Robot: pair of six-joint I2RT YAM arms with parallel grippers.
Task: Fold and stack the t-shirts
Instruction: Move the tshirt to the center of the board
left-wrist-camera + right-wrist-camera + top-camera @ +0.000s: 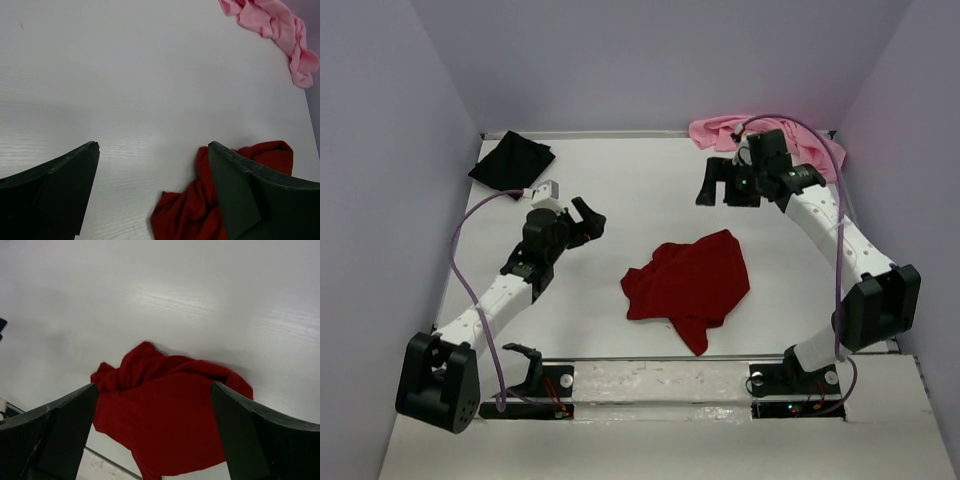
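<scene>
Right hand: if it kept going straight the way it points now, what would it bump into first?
Probably the dark red t-shirt, which lies crumpled between the right hand's open fingers in its wrist view. Depth is unclear, so it could meet the table just past the cloth instead.

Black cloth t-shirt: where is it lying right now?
The black cloth t-shirt lies at the white table's far left corner in the top view, beyond the left gripper.
</scene>
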